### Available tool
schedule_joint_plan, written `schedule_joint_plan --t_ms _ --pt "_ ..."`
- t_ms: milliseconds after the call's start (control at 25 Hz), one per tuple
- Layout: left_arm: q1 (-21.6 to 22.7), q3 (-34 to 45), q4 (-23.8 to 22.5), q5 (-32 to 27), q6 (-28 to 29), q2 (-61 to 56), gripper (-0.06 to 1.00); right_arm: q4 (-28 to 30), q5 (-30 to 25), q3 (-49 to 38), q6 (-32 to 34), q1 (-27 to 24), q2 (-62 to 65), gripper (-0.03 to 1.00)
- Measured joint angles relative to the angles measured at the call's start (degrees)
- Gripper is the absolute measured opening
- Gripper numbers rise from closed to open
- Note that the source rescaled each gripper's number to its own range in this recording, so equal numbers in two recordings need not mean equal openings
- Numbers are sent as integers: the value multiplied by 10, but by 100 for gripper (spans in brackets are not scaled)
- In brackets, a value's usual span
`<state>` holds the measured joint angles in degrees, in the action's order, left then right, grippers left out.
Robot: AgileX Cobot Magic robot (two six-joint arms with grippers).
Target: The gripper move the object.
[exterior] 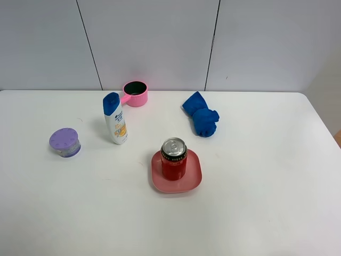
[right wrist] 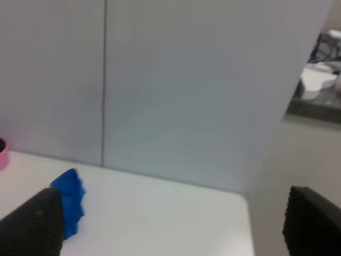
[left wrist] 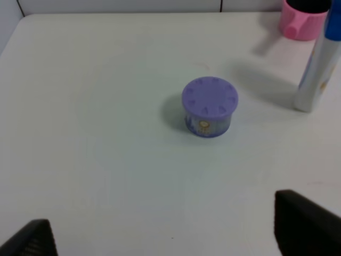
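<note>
White tabletop point(exterior: 256, 213) backed by grey wall panels carries the red soda can point(exterior: 173, 158), upright at the middle of a pink square plate point(exterior: 194, 178); neither arm touches it. Behind stand a shampoo bottle point(exterior: 115, 119), a pink cup point(exterior: 135, 94), a blue cloth point(exterior: 201, 115) and a purple tub point(exterior: 65, 142); left gripper point(left wrist: 165, 234) and right gripper point(right wrist: 170, 224) both hang spread and empty.

Red can point(exterior: 173, 158) on pink plate point(exterior: 194, 176); blue cloth point(exterior: 201, 120); purple-lidded jar point(exterior: 65, 142).
</note>
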<state>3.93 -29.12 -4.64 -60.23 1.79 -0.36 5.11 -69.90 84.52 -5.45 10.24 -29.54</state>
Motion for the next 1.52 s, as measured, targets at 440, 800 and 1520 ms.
schedule_joint_plan --t_ms 440,800,1520 --pt "0 0 0 0 0 0 100 -51 0 -320 35 -55 132 89" --pt "0 0 0 0 0 0 100 -21 34 -472 74 -55 265 89" --pt "0 0 0 0 0 0 100 -57 87 -560 97 -55 292 88"
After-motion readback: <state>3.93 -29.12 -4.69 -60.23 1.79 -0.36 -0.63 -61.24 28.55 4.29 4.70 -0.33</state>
